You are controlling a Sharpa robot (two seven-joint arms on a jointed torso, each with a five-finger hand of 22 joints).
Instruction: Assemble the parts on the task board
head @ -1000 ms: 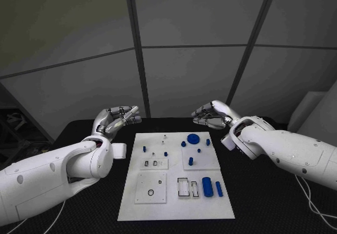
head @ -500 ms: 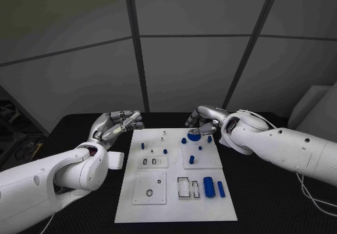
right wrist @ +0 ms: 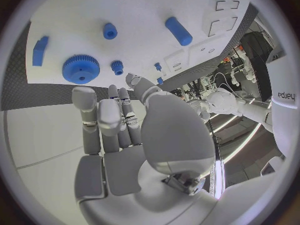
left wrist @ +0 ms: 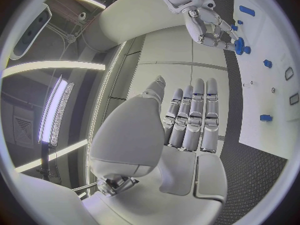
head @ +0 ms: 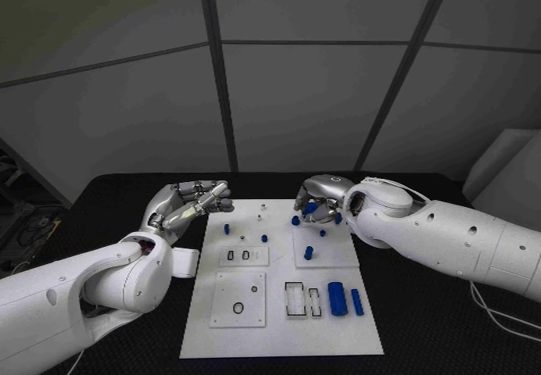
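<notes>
The white task board point(head: 282, 336) lies mid-table with several small blue parts standing on its far half. A round blue gear point(head: 308, 209) sits near the far edge. My right hand point(head: 320, 197) hovers right over the gear with its fingers partly curled and pointing down at it; in the right wrist view the fingertips point(right wrist: 84, 92) stop just short of the gear point(right wrist: 81, 68) and the palm holds nothing. My left hand point(head: 191, 199) floats off the board's far left corner, with straight fingers point(left wrist: 194, 115) and nothing in it.
A long blue cylinder point(head: 334, 295) and a blue bar point(head: 356, 301) lie on the board's near right, beside rectangular slots point(head: 302, 299). Raised white plates point(head: 240, 301) sit on the left half. Black table point(head: 112, 211) surrounds the board.
My right hand has come down and in from the board's far right corner to just above the gear. The left hand has barely moved, and the camera has tilted slightly.
</notes>
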